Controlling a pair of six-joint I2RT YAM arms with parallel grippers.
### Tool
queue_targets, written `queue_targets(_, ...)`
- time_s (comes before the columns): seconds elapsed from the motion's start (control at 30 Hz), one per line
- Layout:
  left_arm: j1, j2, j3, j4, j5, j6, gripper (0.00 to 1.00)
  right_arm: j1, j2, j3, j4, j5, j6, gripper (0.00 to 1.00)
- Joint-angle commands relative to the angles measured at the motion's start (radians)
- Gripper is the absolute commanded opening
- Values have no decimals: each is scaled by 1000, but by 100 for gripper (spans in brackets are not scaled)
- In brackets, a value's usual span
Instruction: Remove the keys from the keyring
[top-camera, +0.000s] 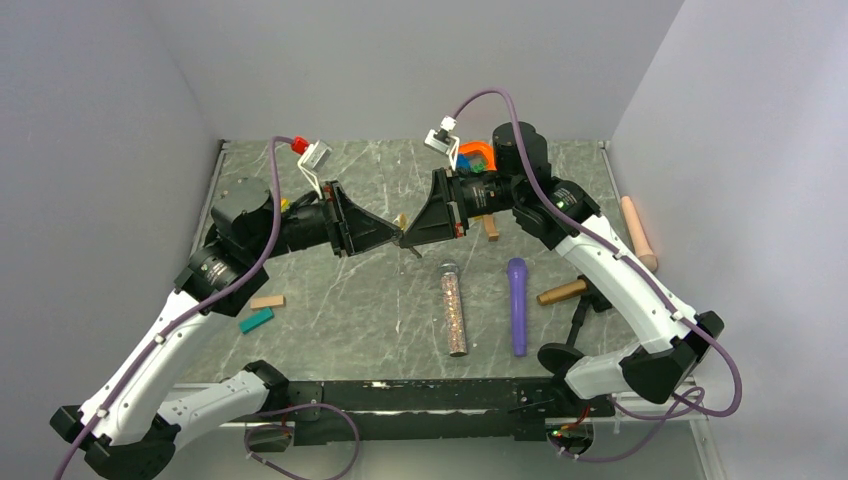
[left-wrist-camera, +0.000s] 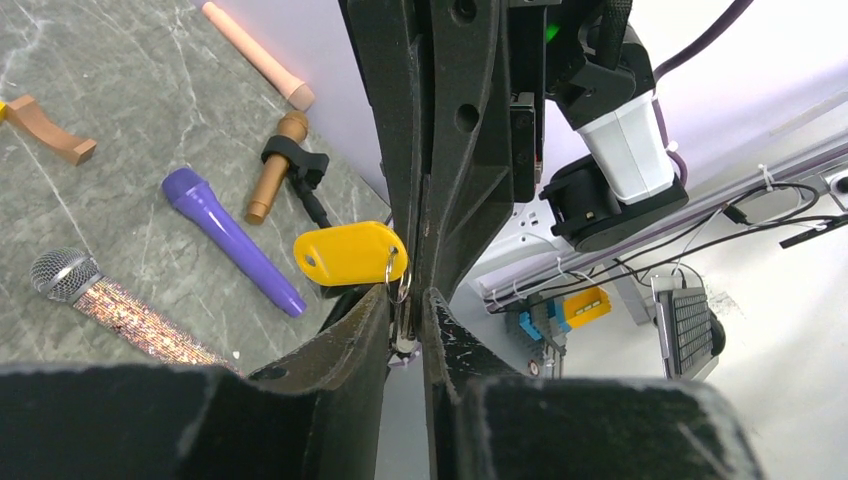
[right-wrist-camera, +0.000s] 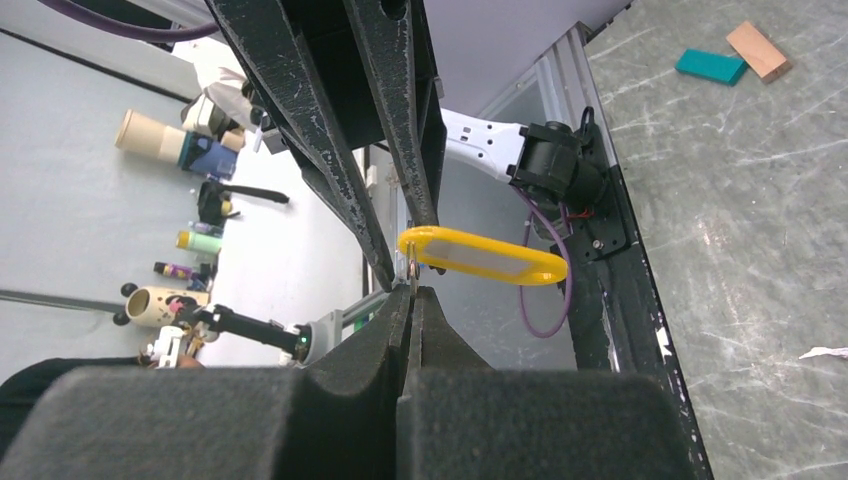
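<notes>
The key, a flat yellow oval tag (left-wrist-camera: 350, 253), hangs on a small metal keyring (left-wrist-camera: 399, 283) in the air above the middle of the table. It also shows in the right wrist view (right-wrist-camera: 485, 256). My left gripper (top-camera: 396, 238) and right gripper (top-camera: 409, 238) meet tip to tip there. In the left wrist view my left gripper (left-wrist-camera: 405, 318) is closing on the ring's lower metal part. In the right wrist view my right gripper (right-wrist-camera: 413, 295) is shut on the ring's thin wire (right-wrist-camera: 412, 272). The tag hangs free beside the fingertips.
On the table lie a glitter microphone (top-camera: 453, 308), a purple microphone (top-camera: 517, 305), a brown microphone (top-camera: 562, 292), a peach stick (top-camera: 638, 232), wooden blocks (top-camera: 490, 228) (top-camera: 267, 301), a teal block (top-camera: 256, 320), a small yellow cube (top-camera: 284, 205) and an orange frame (top-camera: 476, 155).
</notes>
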Motion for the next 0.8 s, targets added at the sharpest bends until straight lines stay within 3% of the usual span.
queue_targets(0.0, 5, -9, -7, 53, -9, -11, 21, 4, -4, 48, 20, -33, -10, 0)
queue_targets(0.3, 5, -11, -30, 83, -3, -33, 0, 4, -12, 39, 41, -55, -4, 0)
queue_targets(0.53, 6, -21, -49, 112, 1, -45, 0, 4, 0, 57, 11, -66, -32, 0)
queue_targets(0.77, 5, -3, -55, 78, 49, -29, 0, 3, 85, 191, -148, -102, -181, 0)
